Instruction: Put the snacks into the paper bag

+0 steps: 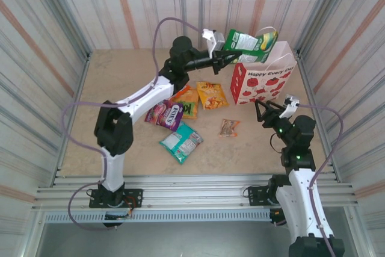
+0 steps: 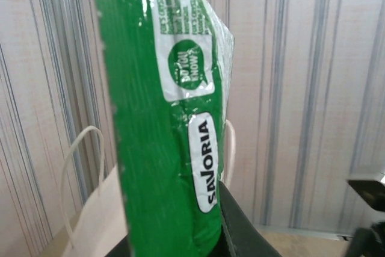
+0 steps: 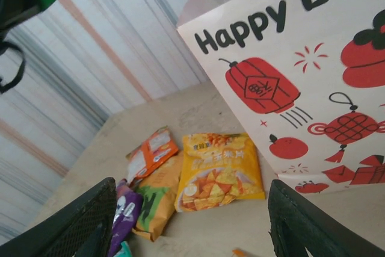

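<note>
Up above the bag's open top, a snack waits in a tight pinch.

The green packet [image 1: 243,41] sticks out past the tips of the left pincer [image 1: 230,55], which is clenched on one end of it. The paper bag [image 1: 264,82] stands just beyond that pincer and lower down. The packet looks light, puffy and shiny, so I think it could slip or bend. A pinch on a flat edge seems best. The right pincer [image 1: 267,110] is wide apart with nothing in it, close in front of the bag. Off to its left, the yellow packet [image 1: 212,95], orange packet [image 1: 185,94], purple packet [image 1: 170,115], teal packet [image 1: 180,141] and brown packet [image 1: 228,127] lie flat on the table [image 1: 120,76].
</note>
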